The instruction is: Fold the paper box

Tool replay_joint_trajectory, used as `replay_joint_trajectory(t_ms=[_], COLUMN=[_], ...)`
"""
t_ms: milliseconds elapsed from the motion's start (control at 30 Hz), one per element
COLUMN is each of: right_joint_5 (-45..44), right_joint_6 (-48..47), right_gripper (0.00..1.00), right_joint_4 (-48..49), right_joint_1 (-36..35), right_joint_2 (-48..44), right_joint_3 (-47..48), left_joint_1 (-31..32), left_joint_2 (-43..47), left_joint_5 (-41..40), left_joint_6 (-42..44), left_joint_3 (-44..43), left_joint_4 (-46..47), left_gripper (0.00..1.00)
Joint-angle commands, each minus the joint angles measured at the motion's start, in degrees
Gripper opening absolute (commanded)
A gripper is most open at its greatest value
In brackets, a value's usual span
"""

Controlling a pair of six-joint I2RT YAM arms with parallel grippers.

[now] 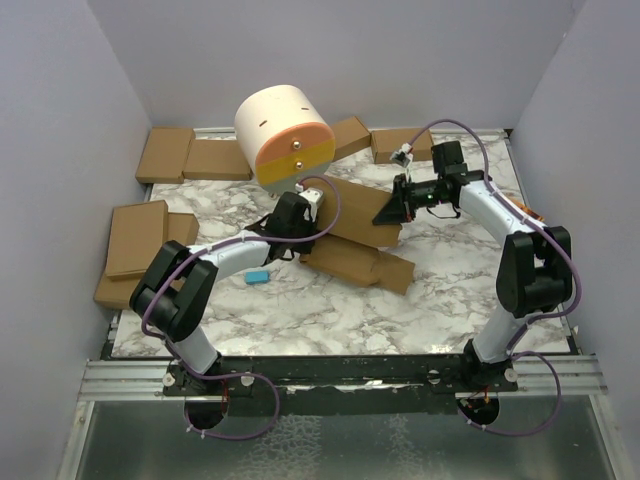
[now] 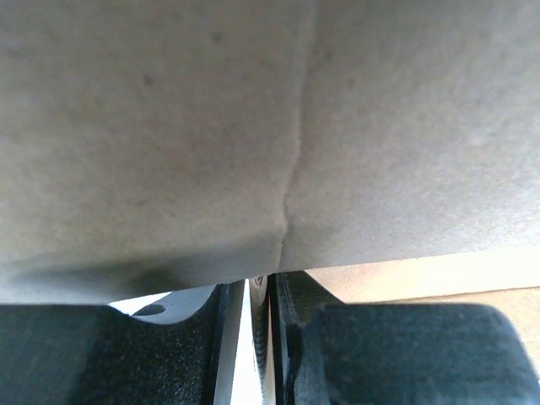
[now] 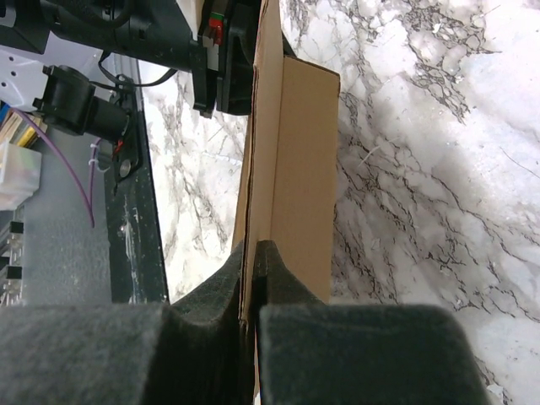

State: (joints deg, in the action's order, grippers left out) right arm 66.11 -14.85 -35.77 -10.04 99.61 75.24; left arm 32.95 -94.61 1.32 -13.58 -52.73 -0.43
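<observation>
paper box (image 1: 352, 250) mid-table, partly folded, most flaps unfolded. right gripper (image 3: 254, 253) pinching its panel edge; left gripper (image 2: 258, 291) state unclear.

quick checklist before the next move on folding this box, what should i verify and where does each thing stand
1. Right jaws gripping the paper box: ok, closed on a cardboard edge.
2. Left jaws' hold on the box: cannot tell; cardboard fills the left wrist view and only a narrow gap shows between them.
3. Box resting on the table, away from its edges: ok.
4. Small blue object clear of the box: ok, it lies apart, beside the left arm.
5. Spare boxes out of the way: ok, along the left and far edges.
6. Box fully folded: not ok, panels lie spread out.
</observation>
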Motion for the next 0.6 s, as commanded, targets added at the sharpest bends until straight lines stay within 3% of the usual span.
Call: replay_joint_trajectory(t_ms=[0,167,367,467,567], right_joint_5=[0.85,-1.01,-1.67,-1.68,-1.84], right_joint_6=[1.75,2.02,2.02,2.02,1.98], right_gripper=[0.01,0.01,0.01,0.01,0.01], right_joint_4=[3.05,3.9,4.24,4.39,4.63], right_joint_1=[-0.15,-0.11,-0.15,-0.15,-0.15], right_joint_2=[-2.27,-2.78,-3.06,-3.02,-3.02], right_joint_3=[-0.64,-1.28,-1.79,-1.94,-2.17], left_joint_1=[-0.43,-0.43,-0.43,-0.35,-0.26], left_joint_2=[1.3,1.76,2.08,2.78,3.95], left_joint_5=[-1.58,-2.26,-4.04,-4.3,-4.77], left_joint_6=[1.84,1.82,1.59,0.84,0.35], left_joint_3=[1.35,1.55,0.95,0.88,0.94], left_joint_4=[0.79,0.51,-0.68,-0.74,-1.02], left_gripper=[0.18,0.02,0.0,0.09,0.25])
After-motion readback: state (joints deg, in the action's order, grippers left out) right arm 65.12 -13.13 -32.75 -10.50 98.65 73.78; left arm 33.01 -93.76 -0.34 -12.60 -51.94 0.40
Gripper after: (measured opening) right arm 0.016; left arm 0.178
